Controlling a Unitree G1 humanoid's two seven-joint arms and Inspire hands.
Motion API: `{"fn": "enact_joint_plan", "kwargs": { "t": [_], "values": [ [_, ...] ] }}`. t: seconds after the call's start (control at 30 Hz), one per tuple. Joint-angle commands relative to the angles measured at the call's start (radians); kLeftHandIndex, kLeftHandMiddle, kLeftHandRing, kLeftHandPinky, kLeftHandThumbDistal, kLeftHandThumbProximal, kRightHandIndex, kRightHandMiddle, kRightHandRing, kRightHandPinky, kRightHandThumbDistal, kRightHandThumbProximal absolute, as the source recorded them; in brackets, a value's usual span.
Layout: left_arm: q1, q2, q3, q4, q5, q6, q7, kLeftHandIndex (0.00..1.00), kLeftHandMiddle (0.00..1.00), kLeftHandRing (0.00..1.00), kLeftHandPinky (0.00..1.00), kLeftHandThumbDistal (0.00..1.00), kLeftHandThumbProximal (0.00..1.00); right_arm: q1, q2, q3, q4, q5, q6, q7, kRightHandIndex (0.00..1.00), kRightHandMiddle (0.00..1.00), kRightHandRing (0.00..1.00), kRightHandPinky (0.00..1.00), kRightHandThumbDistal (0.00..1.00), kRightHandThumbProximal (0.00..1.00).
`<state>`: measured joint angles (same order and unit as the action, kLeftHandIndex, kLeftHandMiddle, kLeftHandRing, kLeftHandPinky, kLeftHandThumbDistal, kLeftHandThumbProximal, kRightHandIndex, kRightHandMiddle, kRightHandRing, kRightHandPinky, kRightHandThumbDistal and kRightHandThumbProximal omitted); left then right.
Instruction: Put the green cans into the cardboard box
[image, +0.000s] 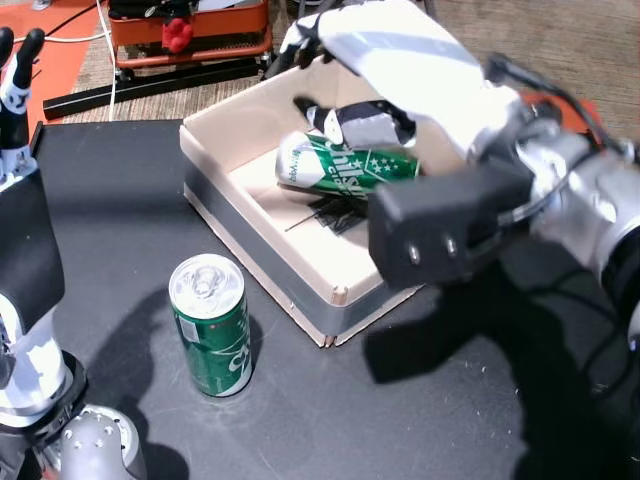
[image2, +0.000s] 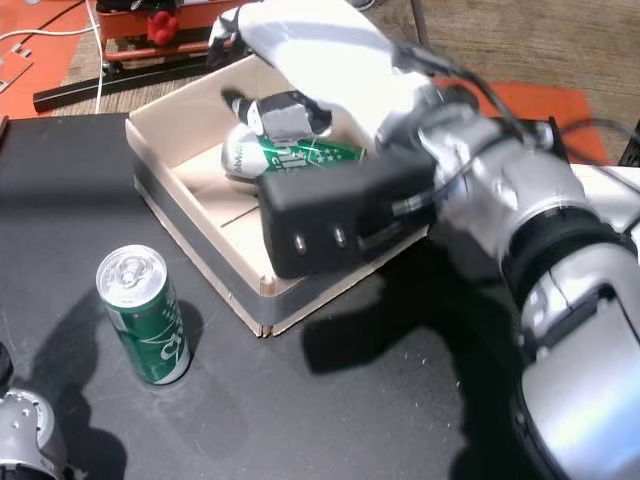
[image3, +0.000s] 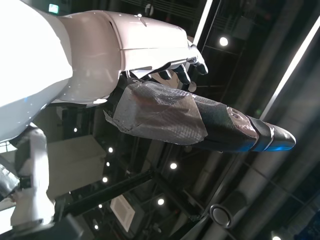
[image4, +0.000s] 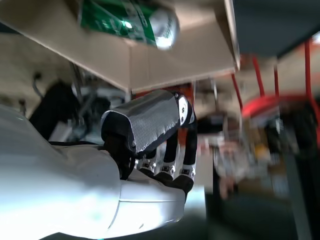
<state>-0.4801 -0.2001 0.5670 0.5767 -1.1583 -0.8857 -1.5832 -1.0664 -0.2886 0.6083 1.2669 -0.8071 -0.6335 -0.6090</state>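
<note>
Now the white right hand (image: 385, 60) hovers empty, fingers apart, over the lying green can (image: 345, 165) — lift straight clear of the shallow cardboard box (image: 262, 268).

Right hand (image: 400, 60) extended (fingers (image4: 175, 145) loosely apart), empty.

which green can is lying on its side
The green can inside the cardboard box, under the right hand. The other green can stands upright on the table.

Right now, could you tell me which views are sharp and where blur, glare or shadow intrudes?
Both head views are sharp, with hard shadows beside the standing can on the table; the left wrist view is dark with bright ceiling lights; the right wrist view's background is blurred behind the right hand.
</note>
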Motion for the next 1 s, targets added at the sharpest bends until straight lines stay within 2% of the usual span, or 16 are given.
{"fn": "enact_joint_plan", "kwargs": {
  "t": [0.0, 0.1, 0.2, 0.4, 0.5, 0.53, 0.63, 0.8, 0.83, 0.97],
  "values": [
    [0.023, -0.074, 0.026, 0.009, -0.013, 0.009, -0.015, 0.88, 0.89, 0.89, 0.94, 1.00, 0.83, 0.051, -0.015, -0.008, -0.019, -0.005, -0.036, -0.111, 0.39, 0.42, 0.48, 0.49, 0.59, 0.00],
    [0.025, -0.073, 0.031, 0.005, -0.014, 0.017, -0.012, 0.91, 0.90, 0.88, 0.94, 1.00, 0.83, 0.117, -0.029, -0.032, -0.047, 0.018, -0.102, -0.217, 0.41, 0.43, 0.48, 0.49, 0.54, 0.00],
    [0.036, -0.072, 0.028, -0.003, -0.009, 0.037, -0.006, 0.91, 0.91, 0.88, 0.92, 1.00, 0.80, 0.195, -0.057, -0.065, -0.090, 0.043, -0.172, -0.259, 0.45, 0.46, 0.50, 0.51, 0.47, 0.00],
    [0.051, -0.069, 0.029, -0.016, -0.001, 0.051, -0.002, 0.94, 0.91, 0.88, 0.90, 1.00, 0.78, 0.380, -0.123, -0.149, -0.188, 0.098, -0.308, -0.296, 0.44, 0.45, 0.52, 0.55, 0.49, 0.00],
    [0.054, -0.067, 0.030, -0.021, -0.002, 0.058, -0.003, 0.93, 0.91, 0.89, 0.90, 1.00, 0.76, 0.460, -0.144, -0.185, -0.222, 0.104, -0.349, -0.316, 0.44, 0.46, 0.52, 0.55, 0.46, 0.00],
    [0.056, -0.068, 0.029, -0.024, 0.001, 0.058, 0.000, 0.92, 0.91, 0.89, 0.89, 1.00, 0.76, 0.487, -0.149, -0.200, -0.228, 0.112, -0.376, -0.325, 0.45, 0.46, 0.52, 0.55, 0.50, 0.00],
    [0.062, -0.066, 0.025, -0.029, 0.009, 0.063, 0.009, 0.93, 0.91, 0.89, 0.89, 1.00, 0.77, 0.561, -0.159, -0.244, -0.250, 0.134, -0.446, -0.340, 0.45, 0.46, 0.51, 0.55, 0.49, 0.00],
    [0.061, -0.052, 0.028, -0.020, 0.015, 0.067, 0.001, 0.93, 0.92, 0.90, 0.92, 1.00, 0.79, 0.660, -0.172, -0.292, -0.252, 0.387, -0.674, -0.055, 0.48, 0.50, 0.54, 0.55, 0.43, 0.00],
    [0.058, -0.051, 0.031, -0.015, 0.015, 0.065, 0.000, 0.92, 0.92, 0.89, 0.92, 1.00, 0.78, 0.675, -0.183, -0.269, -0.255, 0.471, -0.719, 0.033, 0.49, 0.52, 0.57, 0.57, 0.42, 0.00],
    [0.055, -0.045, 0.028, 0.002, 0.020, 0.093, 0.003, 0.89, 0.91, 0.88, 0.91, 1.00, 0.70, 0.725, -0.258, -0.136, -0.340, 0.753, -0.871, 0.255, 0.50, 0.54, 0.58, 0.60, 0.50, 0.00]
  ]
}}
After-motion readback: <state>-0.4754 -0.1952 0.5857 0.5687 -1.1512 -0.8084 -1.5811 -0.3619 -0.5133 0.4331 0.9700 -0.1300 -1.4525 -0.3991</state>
